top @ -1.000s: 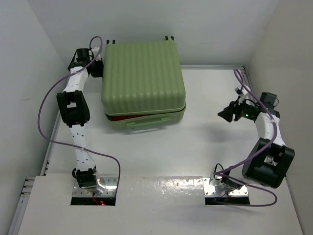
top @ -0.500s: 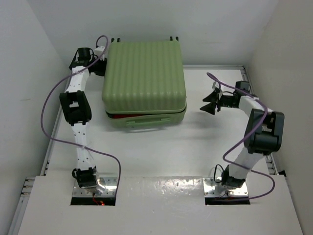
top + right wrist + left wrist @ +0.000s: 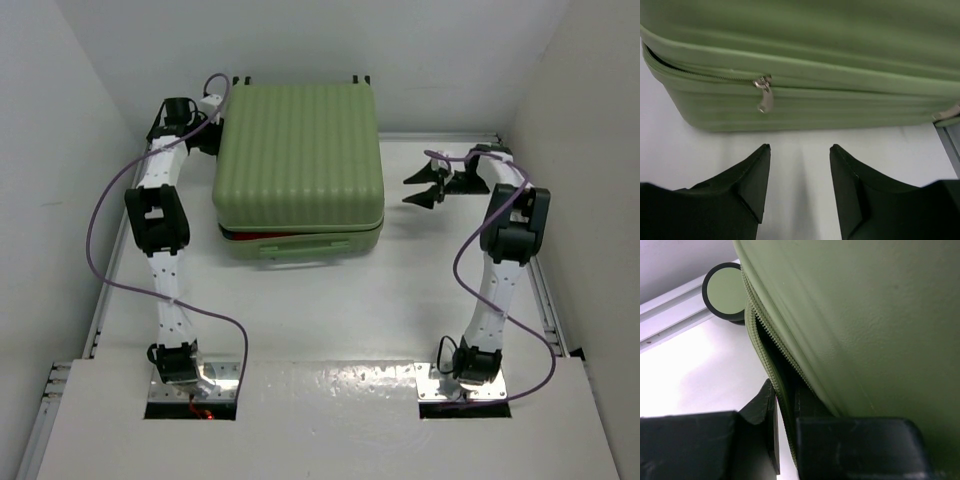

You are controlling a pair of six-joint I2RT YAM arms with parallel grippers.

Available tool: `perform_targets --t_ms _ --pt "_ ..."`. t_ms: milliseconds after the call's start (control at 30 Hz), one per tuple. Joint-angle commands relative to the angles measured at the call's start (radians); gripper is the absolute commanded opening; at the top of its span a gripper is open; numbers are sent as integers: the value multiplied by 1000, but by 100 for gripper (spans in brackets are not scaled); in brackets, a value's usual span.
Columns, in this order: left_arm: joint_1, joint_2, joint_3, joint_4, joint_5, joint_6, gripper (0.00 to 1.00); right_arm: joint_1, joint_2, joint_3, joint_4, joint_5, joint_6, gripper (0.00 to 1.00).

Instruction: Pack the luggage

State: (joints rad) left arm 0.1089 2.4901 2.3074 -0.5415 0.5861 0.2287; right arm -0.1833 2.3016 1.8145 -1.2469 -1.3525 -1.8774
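Right end effector [image 3: 405,192]: jaws set moderately wide, nothing held, hovering low over the tabletop [image 3: 330,310] just beside the right flank of the suitcase.

Left end effector [image 3: 785,400]: jaws drawn narrow and closed on the zipper-edged rim [image 3: 767,357] at the suitcase's back-left corner, close to a small black wheel [image 3: 725,290].

Light-green hard-shell suitcase [image 3: 298,160]: laid flat with the ribbed shell up, at the back centre of the tabletop, between the two arms.

Key relation: the suitcase lies to the robot's left of the right end effector, whose fingers are aimed straight at that flank. A metal zipper pull [image 3: 763,99] is seen in the right wrist view directly ahead, slightly left of the gap between the fingers and apart from both. The zipper seam runs crosswise to the approach, along the flank. The right arm is judged the nearer one to the pull. A short advance with a small leftward correction would be called for.

Container and contents: the lid is lowered but is judged not fully zipped. A dark gap is visible along the seam to the left of the pull. A red strip [image 3: 265,238] shows between the shells on the near side, above the moulded handle [image 3: 295,250]. The other contents cannot be seen.
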Motion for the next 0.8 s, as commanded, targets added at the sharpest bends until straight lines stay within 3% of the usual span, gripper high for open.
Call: perform_targets --t_ms 0,567,633,767 --pt "-183 125 -80 -267 293 100 2 48 -13 28 -316 -88 -195 50" --pt "-183 125 -80 -239 282 61 2 137 85 80 -316 -111 -134 47" --pt "-183 125 -80 -230 282 52 2 148 96 89 -315 -106 -129 45" --pt "-183 134 -80 -221 273 52 2 154 107 112 -318 -126 -115 25"
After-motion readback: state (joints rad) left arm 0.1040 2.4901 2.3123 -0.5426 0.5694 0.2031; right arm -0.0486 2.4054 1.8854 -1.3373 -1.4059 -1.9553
